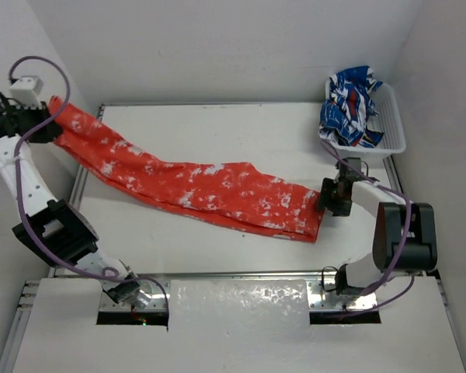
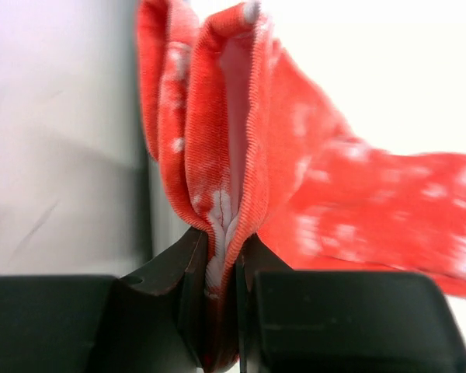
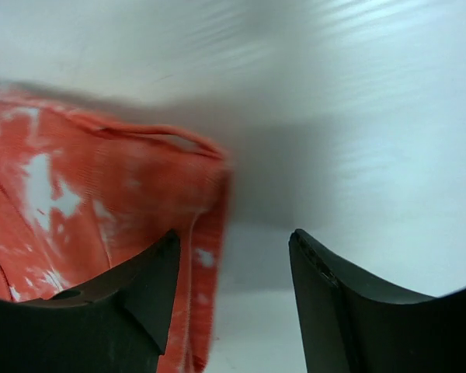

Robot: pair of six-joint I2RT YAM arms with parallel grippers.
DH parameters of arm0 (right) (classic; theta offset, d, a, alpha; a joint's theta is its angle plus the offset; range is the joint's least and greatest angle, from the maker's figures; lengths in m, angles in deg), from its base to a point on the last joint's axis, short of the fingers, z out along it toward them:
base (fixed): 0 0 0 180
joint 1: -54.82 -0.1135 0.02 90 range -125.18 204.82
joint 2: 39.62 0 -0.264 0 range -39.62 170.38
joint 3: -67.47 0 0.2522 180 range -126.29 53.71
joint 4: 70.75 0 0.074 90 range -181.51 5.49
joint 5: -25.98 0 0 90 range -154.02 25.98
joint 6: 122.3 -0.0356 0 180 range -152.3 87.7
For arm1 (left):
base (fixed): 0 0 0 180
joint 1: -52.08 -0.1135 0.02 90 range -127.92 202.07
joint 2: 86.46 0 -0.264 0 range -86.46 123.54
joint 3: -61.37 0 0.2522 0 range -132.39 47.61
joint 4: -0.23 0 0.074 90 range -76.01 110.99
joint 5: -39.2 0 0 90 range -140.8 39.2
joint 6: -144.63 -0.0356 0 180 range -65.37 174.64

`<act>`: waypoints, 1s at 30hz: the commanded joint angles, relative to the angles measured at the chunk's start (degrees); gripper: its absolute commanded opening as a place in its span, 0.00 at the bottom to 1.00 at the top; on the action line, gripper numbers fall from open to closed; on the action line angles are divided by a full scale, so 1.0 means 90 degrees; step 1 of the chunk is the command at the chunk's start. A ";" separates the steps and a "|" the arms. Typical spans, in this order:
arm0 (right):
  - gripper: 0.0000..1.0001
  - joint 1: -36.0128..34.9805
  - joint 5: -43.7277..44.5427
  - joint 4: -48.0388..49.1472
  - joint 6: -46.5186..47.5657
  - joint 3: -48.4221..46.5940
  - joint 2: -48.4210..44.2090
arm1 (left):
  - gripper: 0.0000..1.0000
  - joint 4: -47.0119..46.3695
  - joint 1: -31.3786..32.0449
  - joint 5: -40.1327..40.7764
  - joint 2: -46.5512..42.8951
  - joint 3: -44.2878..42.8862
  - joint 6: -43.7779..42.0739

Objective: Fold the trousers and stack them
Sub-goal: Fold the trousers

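Two ends I watch: left gripper [image 2: 223,242] pinches the trousers [image 1: 217,190]; right gripper [image 3: 233,241] spread beside the other hem.

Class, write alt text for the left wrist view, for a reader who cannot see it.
The left gripper pinches a bunched fold of the red-orange, white-speckled trousers between its closed black jaws. The fabric rises above the jaws and trails away to the right against a white surface.

Red-orange trousers [image 1: 210,190] speckled white cross a white desk [image 1: 217,128]; a blue, white and red patterned garment [image 1: 349,105] fills the far-right corner's white basket [image 1: 394,136].
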 commanded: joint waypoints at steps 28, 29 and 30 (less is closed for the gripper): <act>0.51 -0.1395 -0.1005 0.1336 -0.1037 -0.1457 0.1986 | 0.00 -0.0933 0.7244 -0.0250 0.0457 0.2014 0.1231; 0.52 -0.1395 -0.0985 0.1336 -0.1046 -0.1458 0.1967 | 0.00 -0.1069 0.7273 -0.0181 0.0526 0.2111 0.1241; 0.52 -0.1395 -0.0985 0.1355 -0.1037 -0.1458 0.1967 | 0.00 -0.1138 0.7322 -0.0006 0.0672 0.2151 0.1261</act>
